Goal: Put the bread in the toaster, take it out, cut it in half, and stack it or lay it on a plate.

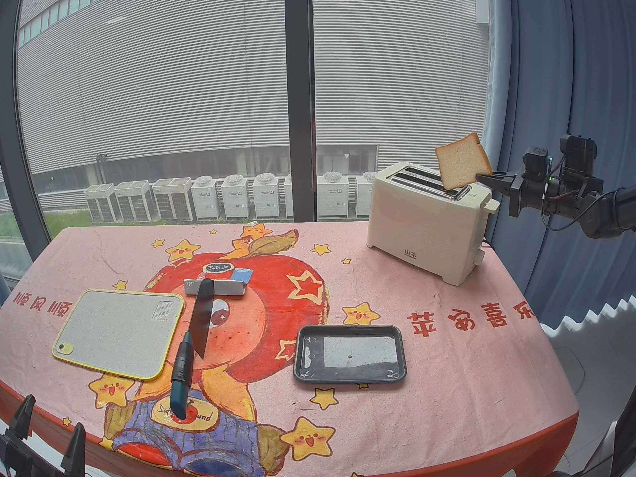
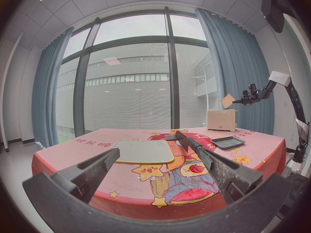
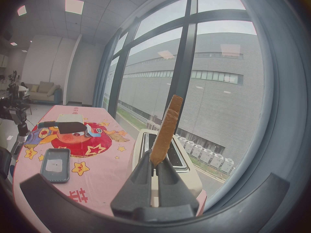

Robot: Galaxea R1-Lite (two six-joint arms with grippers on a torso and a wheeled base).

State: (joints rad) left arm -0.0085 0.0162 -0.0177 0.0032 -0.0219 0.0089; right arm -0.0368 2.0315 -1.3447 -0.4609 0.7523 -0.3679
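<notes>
A slice of bread (image 1: 462,160) hangs tilted just above the slots of the cream toaster (image 1: 424,223) at the table's back right. My right gripper (image 1: 489,179) is shut on the slice's lower corner; the right wrist view shows the bread (image 3: 166,131) edge-on above the toaster (image 3: 168,159), pinched in the right gripper (image 3: 155,164). My left gripper (image 2: 158,156) is open and holds nothing, low in front of the table's near left edge. A dark plate (image 1: 350,354) lies at centre front. A knife (image 1: 192,339) with a teal handle rests on a small stand beside the cutting board (image 1: 119,331).
The pink printed tablecloth (image 1: 464,379) covers the table, with open cloth between plate and toaster. A window and blue curtain (image 1: 563,101) stand right behind the toaster. The knife stand (image 1: 222,287) sits mid-table.
</notes>
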